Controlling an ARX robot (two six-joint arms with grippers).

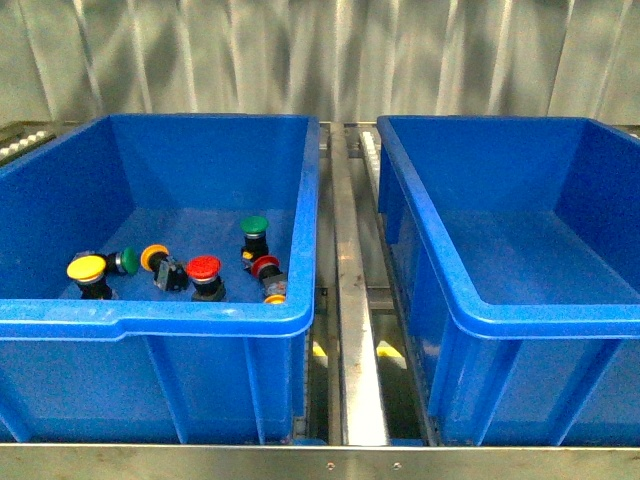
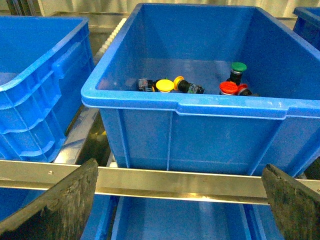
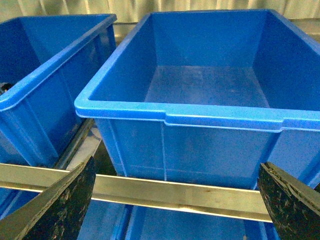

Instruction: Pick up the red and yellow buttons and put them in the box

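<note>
Red button [image 1: 204, 266], yellow button [image 1: 87, 268] lie in left bin [image 1: 150, 320], fwd of left claw [image 2: 180, 172], past near wall; L arm nearer. Right claw [image 3: 176, 167] faces empty box [image 3: 200, 119]. Both claws wide, holding nothing.

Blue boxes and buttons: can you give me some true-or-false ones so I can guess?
1. The buttons lie in the left box. True.
2. The right box is full of buttons. False: no button shows in it.
3. A green button stands close to a red button. True.
4. The left gripper holds a yellow button. False: it is open and holds nothing; a yellow button lies in the left box.
5. The right gripper is open. True.
</note>
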